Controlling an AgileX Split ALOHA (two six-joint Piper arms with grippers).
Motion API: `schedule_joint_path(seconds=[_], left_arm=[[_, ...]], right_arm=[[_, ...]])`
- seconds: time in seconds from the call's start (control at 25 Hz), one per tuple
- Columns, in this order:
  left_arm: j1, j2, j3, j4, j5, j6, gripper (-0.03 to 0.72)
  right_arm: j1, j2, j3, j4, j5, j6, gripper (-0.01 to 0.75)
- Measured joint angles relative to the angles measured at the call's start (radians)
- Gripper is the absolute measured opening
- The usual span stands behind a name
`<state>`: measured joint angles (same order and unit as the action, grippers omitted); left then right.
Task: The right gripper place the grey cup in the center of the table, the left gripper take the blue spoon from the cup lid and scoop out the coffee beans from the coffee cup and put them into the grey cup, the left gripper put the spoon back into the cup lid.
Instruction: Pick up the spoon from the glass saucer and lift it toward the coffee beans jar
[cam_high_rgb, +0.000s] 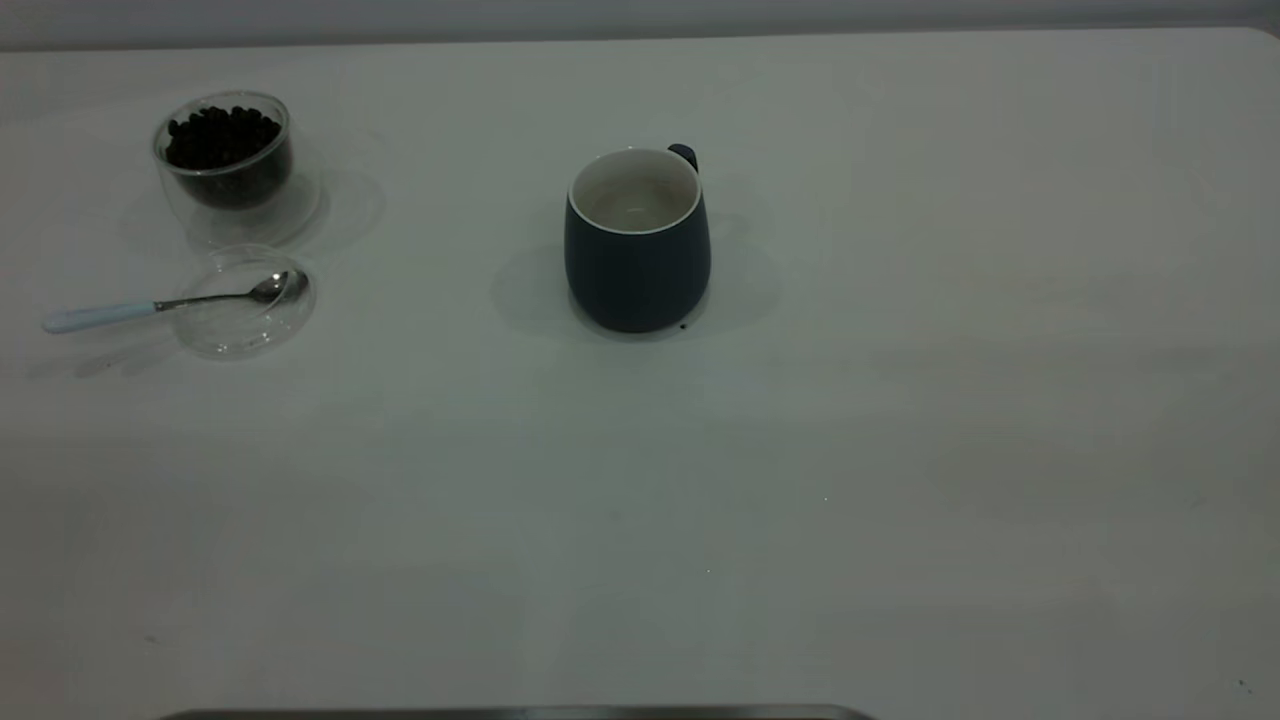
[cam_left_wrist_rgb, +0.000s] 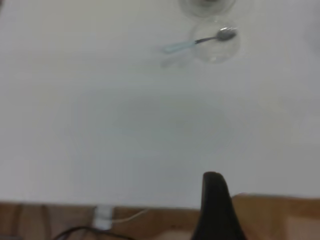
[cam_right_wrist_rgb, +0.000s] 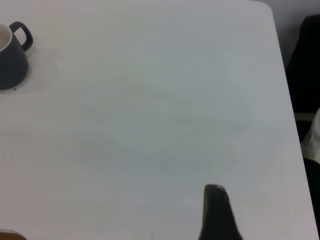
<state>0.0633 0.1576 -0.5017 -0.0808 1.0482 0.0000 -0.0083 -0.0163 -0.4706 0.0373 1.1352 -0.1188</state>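
Grey cup (cam_high_rgb: 637, 240) stands well apart from right end effector (cam_right_wrist_rgb: 218, 212).

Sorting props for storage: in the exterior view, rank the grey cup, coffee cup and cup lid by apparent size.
1. grey cup, clearly largest.
2. coffee cup and cup lid: look about equally wide, so unranked; the cup is taller.

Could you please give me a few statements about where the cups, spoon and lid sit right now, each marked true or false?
1. The blue spoon rests with its bowl in the cup lid. True.
2. The grey cup lies tipped on its side. False: it stands upright.
3. The coffee beans are in the coffee cup. True.
4. A gripper holds the spoon. False: nothing touches it.
5. The grey cup is full of beans. False: it looks empty.
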Motion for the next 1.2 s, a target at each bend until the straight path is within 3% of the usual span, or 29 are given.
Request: schedule_joint_path(seconds=[0.36,0.52,0.8,1.2], left_arm=[[0.000,0.573,-0.007,-0.314,-0.432,0.036,0.618],[0.000,0.809,-0.051,-0.481,-0.511,0.200,0.670],[0.037,1.093,-0.178,-0.772,-0.508,0.554,0.708],[0.388,1.488,-0.339,-1.018,-0.169,0.967,0.708]], right_arm=[[0.000,0.000,0.000,0.000,0.000,0.000,0.460],[0.000,0.000,0.000,0.000,0.000,0.000,0.460],[0.000,0.000,0.000,-0.001,0.000,0.000,0.460],[0.000,0.000,0.000,-0.001,0.000,0.000,0.460]])
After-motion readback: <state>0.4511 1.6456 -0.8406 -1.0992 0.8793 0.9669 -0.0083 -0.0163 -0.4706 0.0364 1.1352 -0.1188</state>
